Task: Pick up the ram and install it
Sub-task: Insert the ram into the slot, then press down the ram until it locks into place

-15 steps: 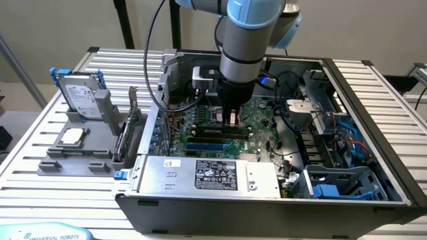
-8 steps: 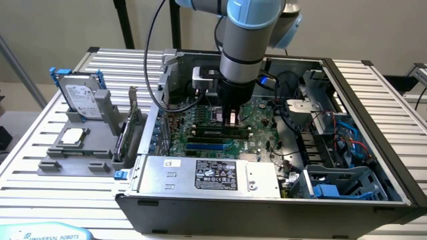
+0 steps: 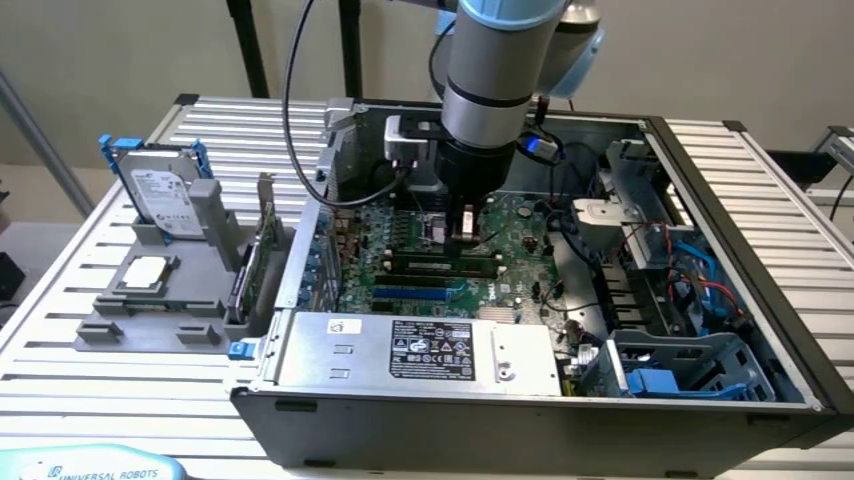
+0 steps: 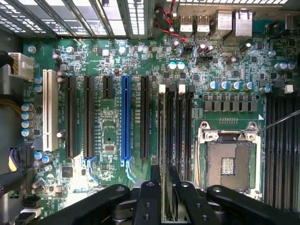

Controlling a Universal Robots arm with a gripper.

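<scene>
In the wrist view my gripper [image 4: 166, 183] is part open around the ram [image 4: 166, 140], a thin green stick seen edge-on between the two black fingers [image 4: 152, 199]. The stick runs lengthwise along the black memory slots [image 4: 181, 126] with white latches, beside the CPU socket [image 4: 228, 159]. Whether it touches a slot I cannot tell. In the exterior view the gripper [image 3: 466, 228] reaches straight down into the open computer case [image 3: 721, 250], close over the motherboard [image 3: 400, 265], with the ram [image 3: 467, 222] at its tip.
A blue slot [image 4: 125, 117], a white slot [image 4: 47, 110] and black expansion slots lie beside the memory slots. The power supply [image 3: 427, 350] fills the case's near side. Outside, on the exterior view's left, a grey holder [image 3: 147, 305] carries a hard drive with blue rails [image 3: 160, 190] and an expansion card [image 3: 260, 250].
</scene>
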